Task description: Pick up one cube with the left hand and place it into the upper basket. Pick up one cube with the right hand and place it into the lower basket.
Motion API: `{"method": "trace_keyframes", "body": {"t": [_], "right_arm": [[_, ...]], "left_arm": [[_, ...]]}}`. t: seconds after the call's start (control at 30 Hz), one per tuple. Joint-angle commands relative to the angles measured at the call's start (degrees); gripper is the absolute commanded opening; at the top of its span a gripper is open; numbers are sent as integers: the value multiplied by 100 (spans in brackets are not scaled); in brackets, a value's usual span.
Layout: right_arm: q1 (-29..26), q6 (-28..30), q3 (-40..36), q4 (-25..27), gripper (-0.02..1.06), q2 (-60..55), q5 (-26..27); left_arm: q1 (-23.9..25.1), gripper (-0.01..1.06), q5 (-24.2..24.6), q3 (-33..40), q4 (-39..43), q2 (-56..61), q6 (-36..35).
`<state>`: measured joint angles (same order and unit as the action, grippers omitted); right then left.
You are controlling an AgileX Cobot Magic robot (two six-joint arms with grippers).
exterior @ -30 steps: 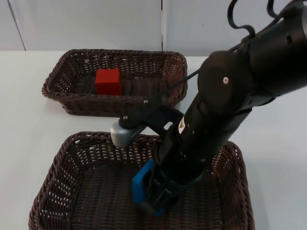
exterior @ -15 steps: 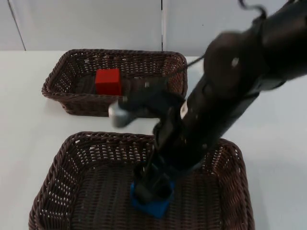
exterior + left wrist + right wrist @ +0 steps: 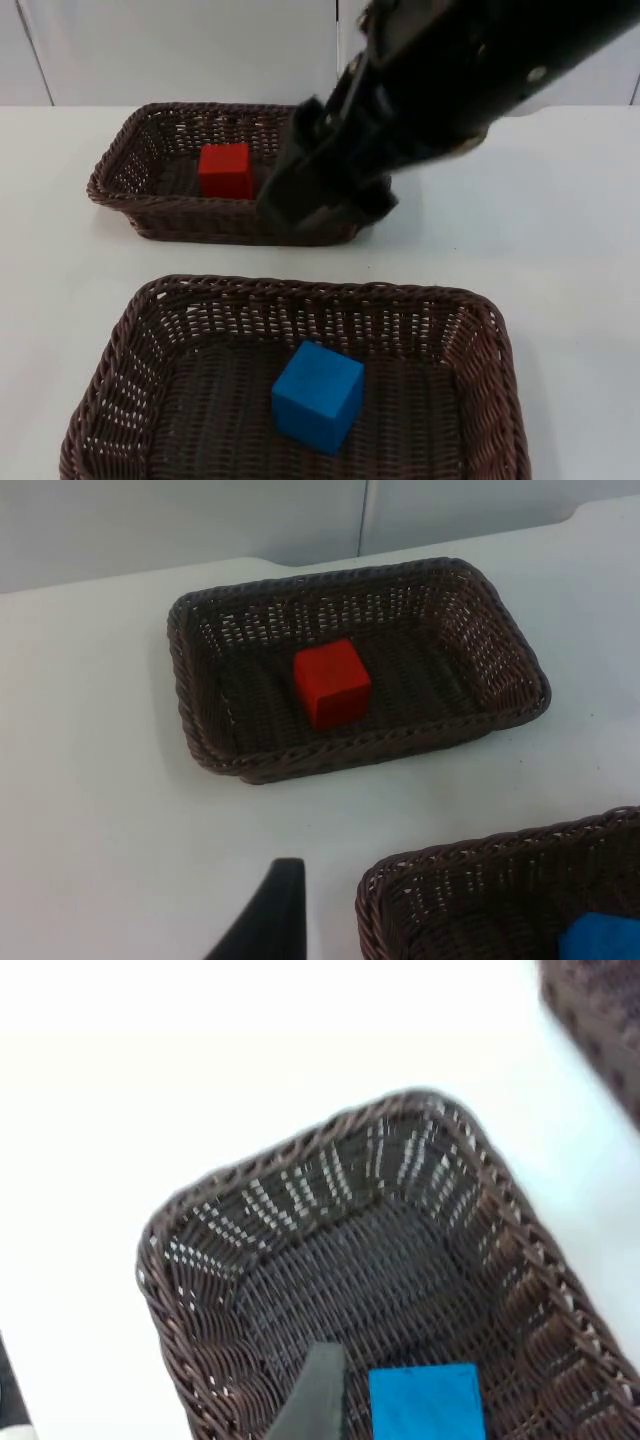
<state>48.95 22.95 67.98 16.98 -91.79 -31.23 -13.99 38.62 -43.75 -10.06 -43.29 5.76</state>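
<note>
- lower basket (image 3: 120, 400): dark brown woven wicker, rectangular with rounded corners, nearest the camera; blue cube (image 3: 317, 395) is seen resting inside, slightly right of centre, smooth matte faces, free of any grip.
- right gripper (image 3: 322, 195): held above the lower basket, nothing carried; whether its fingers are spread or pressed together cannot be told.
- step in hand is judged to be the retreat after release; it is best done by lifting straight up, so the wicker rim is not snagged.
- upper basket (image 3: 115, 170): same weave, further back; red cube (image 3: 226, 170) is sat on its floor, left of centre.
- left gripper (image 3: 262, 920): parked over bare white table (image 3: 570, 250), waiting; finger state cannot be told.
</note>
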Motion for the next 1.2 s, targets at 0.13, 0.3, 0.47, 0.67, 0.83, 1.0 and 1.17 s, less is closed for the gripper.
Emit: {"method": "trace_keyframes", "body": {"t": [0.13,0.3,0.47,0.67,0.83,1.0,1.17], "right_arm": [[37,-2,46,-28,78,351,-118],[24,-63,46,-175,78,441,-140],[24,-88,5,-164,78,580,-203],[24,-88,-381,-152,78,1040,-183],[24,-88,-858,-152,78,1472,-3],[24,-88,-1285,-185,78,1881,126],[24,-102,-1603,-185,78,2224,219]], "left_arm": [[-31,105,4,22,19,38,-11],[-31,105,4,22,19,38,-11],[-31,105,4,22,31,38,-11],[-31,105,162,22,41,38,0],[-31,105,186,22,-5,185,0],[-31,105,248,22,-245,610,298],[-31,105,314,22,-298,1136,497]]}}
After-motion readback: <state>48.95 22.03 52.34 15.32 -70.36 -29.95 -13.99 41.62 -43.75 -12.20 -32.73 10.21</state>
